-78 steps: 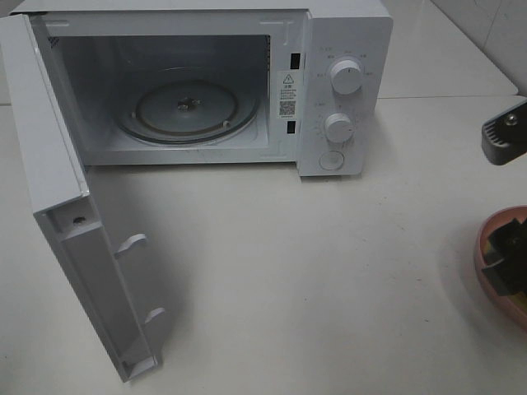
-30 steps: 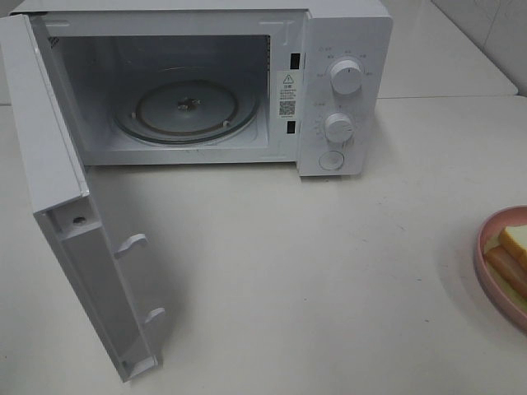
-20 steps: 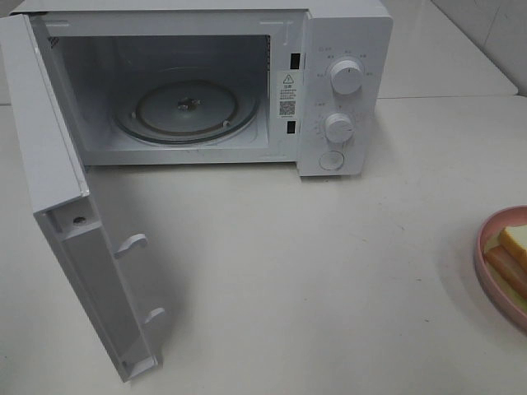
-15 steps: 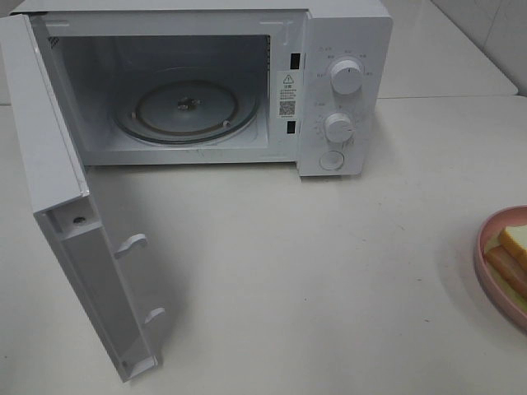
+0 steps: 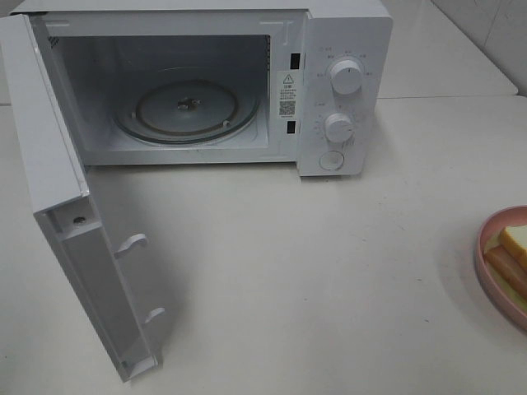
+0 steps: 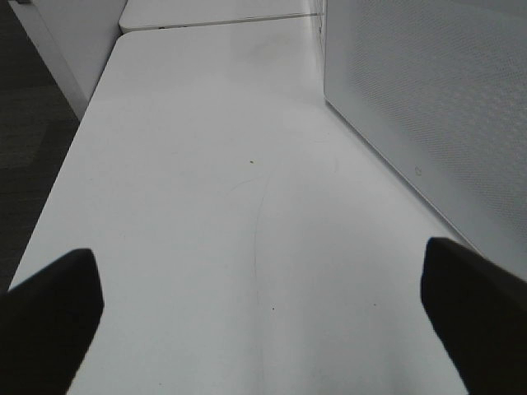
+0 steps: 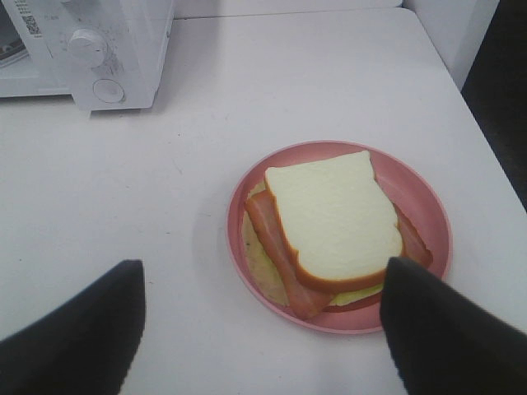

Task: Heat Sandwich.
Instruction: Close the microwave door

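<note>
A: Sandwich [image 5: 512, 257] on the plate [image 5: 486, 284], far right of the open microwave [image 5: 198, 86]; no arms overhead.

B: Left gripper [image 6: 263, 309] spread wide over bare table. Right gripper [image 7: 263, 325] wide, empty, sandwich just ahead between its fingers [image 7: 432, 329].

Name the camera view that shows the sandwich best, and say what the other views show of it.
The right wrist view: the whole sandwich lies in plain sight on the pink plate, top slice and reddish strips visible. The exterior high view catches only a cropped part of it at the frame's right edge. The left wrist view shows none of it, only bare table and the microwave's door.
</note>
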`<state>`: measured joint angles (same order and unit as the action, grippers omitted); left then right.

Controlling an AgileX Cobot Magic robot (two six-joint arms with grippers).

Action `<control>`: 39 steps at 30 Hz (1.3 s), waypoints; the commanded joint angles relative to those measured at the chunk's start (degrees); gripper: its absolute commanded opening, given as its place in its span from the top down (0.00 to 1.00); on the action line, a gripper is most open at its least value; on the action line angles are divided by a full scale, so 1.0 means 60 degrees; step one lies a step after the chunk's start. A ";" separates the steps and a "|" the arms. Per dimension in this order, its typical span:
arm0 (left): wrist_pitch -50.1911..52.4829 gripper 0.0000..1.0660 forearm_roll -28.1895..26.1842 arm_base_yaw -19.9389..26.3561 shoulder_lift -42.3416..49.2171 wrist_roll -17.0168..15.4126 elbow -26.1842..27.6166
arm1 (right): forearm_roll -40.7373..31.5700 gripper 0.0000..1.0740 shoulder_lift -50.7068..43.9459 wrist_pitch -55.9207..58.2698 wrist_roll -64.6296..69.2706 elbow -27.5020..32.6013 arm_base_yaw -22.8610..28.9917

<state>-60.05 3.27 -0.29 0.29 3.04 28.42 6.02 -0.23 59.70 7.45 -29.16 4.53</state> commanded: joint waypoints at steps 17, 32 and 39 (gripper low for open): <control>0.0143 0.08 -0.0048 -0.0010 0.0153 -0.0019 -0.0029 | 0.0000 0.29 -0.0258 0.0000 -0.0181 0.0048 -0.0086; 0.0143 0.08 -0.0048 -0.0010 0.0153 -0.0019 -0.0029 | 0.0000 0.29 -0.0258 0.0000 -0.0181 0.0048 -0.0086; 0.0143 0.08 -0.0057 -0.0010 0.0153 -0.0019 -0.0029 | 0.0000 0.29 -0.0258 0.0000 -0.0181 0.0048 -0.0086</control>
<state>-60.05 3.27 -0.29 0.29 3.04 28.42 6.02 -0.23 59.70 7.16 -29.16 4.53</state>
